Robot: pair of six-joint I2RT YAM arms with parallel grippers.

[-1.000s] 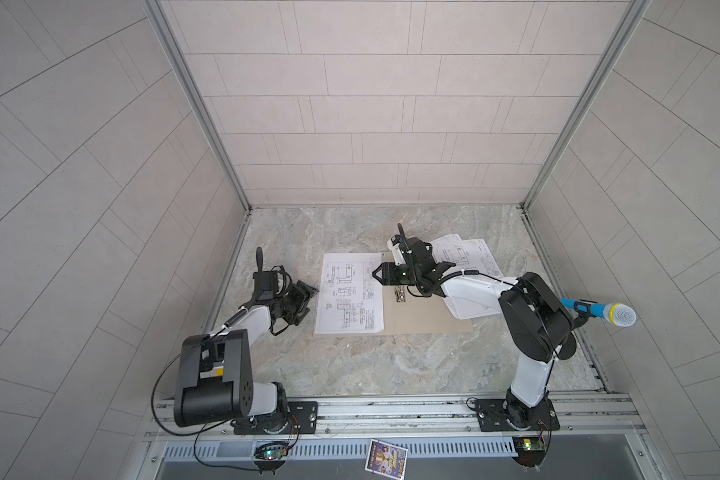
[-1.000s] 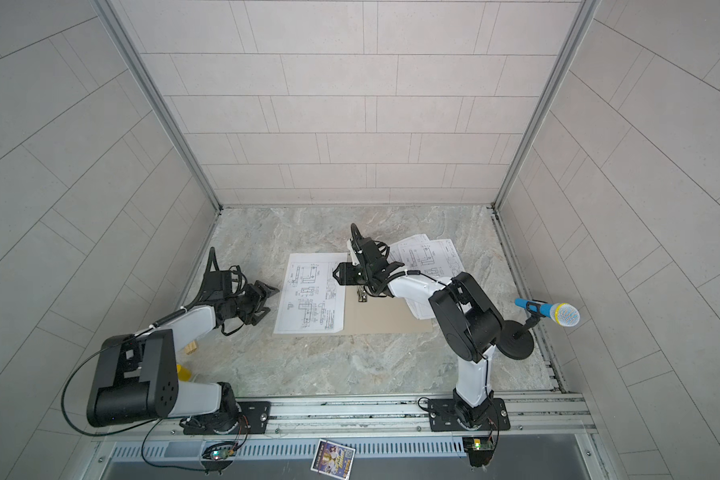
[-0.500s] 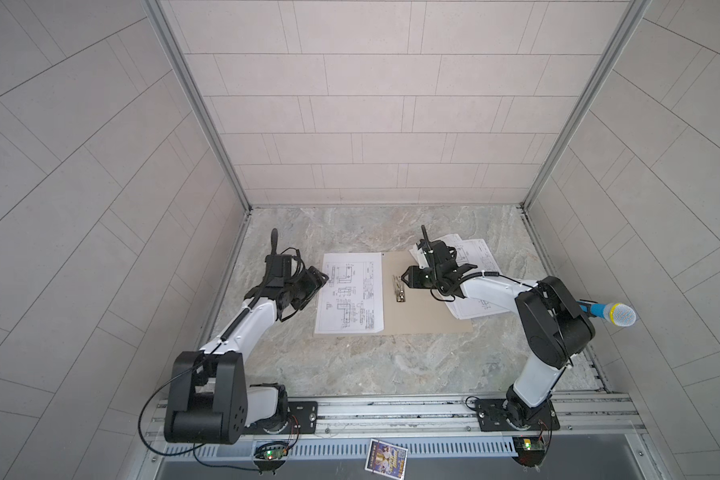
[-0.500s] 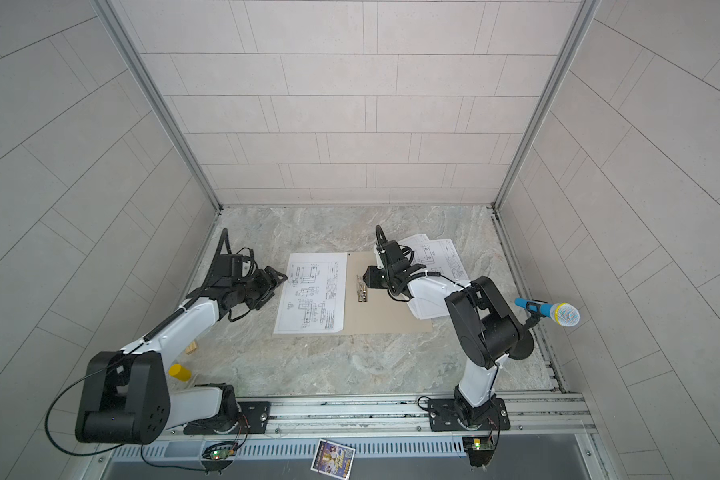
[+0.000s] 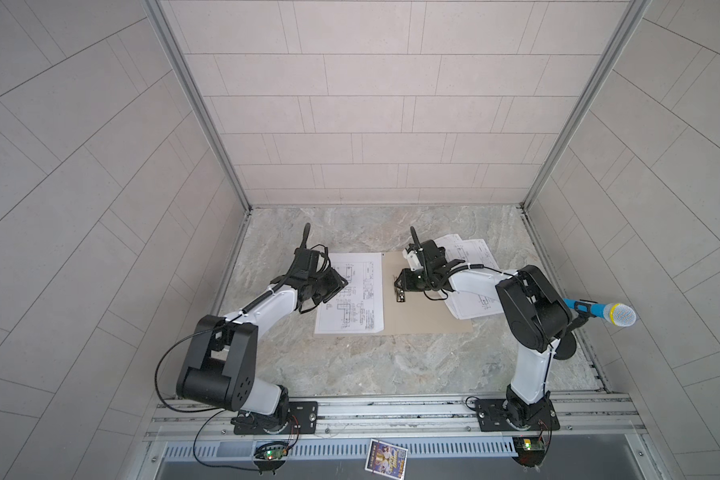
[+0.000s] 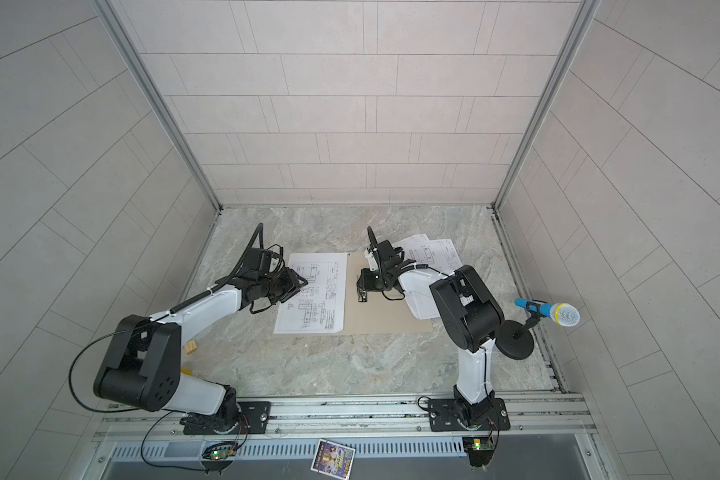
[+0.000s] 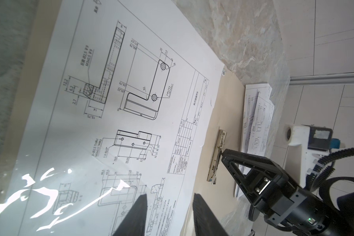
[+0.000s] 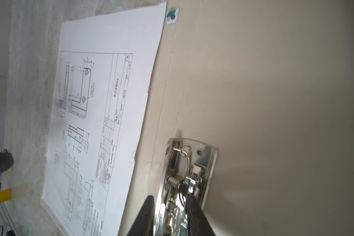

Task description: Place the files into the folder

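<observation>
The right gripper (image 8: pixel 172 216) has its jaws closed in on the metal clip (image 8: pixel 190 163) at the spine of the folder (image 8: pixel 274 102), one finger on each side and both against the bright metal, as far as the right wrist view shows. The left gripper (image 7: pixel 170 216) hangs with its jaws apart and nothing between them, low over the near part of the one sheet (image 7: pixel 110 102) that lies on the folder's left leaf. That sheet is flat and face up, a thin margin of tan card showing along its outer edge. Its inner edge lies beside the clip but not under it, a strip of bare card between them. The folder itself is spread open and flat on the marble table (image 5: pixel 391 365). Its right leaf is mostly bare, except at its far right edge, where the remaining sheets (image 5: pixel 470 257) lie in a loose, skewed pile, partly on the card and partly on the table, with the right arm reaching over them. By my judgement the task is in its early part: one file is laid in and none is held by the clip, while the rest wait outside. What is left, I think, is to lift the clip, bring the sheets under it — then shut the folder.
</observation>
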